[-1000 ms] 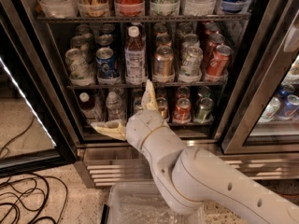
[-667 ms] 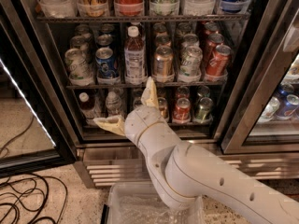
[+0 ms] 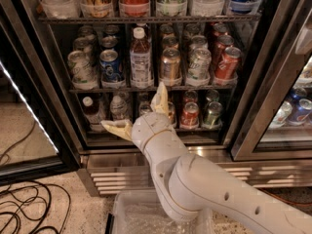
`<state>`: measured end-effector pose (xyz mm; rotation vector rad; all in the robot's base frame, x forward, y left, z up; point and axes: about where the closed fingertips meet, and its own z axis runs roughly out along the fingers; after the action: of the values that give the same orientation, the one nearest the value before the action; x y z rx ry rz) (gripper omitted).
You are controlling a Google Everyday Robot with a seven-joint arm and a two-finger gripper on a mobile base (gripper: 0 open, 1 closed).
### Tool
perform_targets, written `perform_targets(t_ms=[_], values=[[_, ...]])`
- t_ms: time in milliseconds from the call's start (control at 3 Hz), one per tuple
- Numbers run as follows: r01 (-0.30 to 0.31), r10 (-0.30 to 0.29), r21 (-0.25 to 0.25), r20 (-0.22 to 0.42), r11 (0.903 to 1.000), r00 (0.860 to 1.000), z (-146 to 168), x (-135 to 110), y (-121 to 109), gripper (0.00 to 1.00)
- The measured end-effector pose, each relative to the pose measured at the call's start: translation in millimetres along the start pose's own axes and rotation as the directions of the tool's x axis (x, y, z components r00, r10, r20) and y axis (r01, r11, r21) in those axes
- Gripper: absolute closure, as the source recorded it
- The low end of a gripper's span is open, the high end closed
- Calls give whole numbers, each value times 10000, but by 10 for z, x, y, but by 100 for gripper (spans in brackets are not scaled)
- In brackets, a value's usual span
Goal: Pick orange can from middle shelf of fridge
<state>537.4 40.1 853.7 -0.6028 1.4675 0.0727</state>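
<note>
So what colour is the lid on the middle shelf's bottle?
White, in the camera view; the pincer is open below the bottle.

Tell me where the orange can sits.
Camera view, middle shelf, centre: the orange can stands between the white-capped bottle and a silver-green can, above the open gripper.

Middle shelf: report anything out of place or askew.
A white-capped bottle stands in the row of cans, and the red can at the right end seems to lean. Nothing spilled. The gripper is open, below, before the lower shelf.

copper-orange can [image 3: 170, 65] upright on middle shelf [image 3: 122, 88], front row, pincer [image 3: 138, 114] splayed wide just below
</note>
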Motion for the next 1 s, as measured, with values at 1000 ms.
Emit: perform_targets(t_ms=[1000], values=[[-62, -54, 4073, 273, 9133, 9996, 37, 244, -482, 19]])
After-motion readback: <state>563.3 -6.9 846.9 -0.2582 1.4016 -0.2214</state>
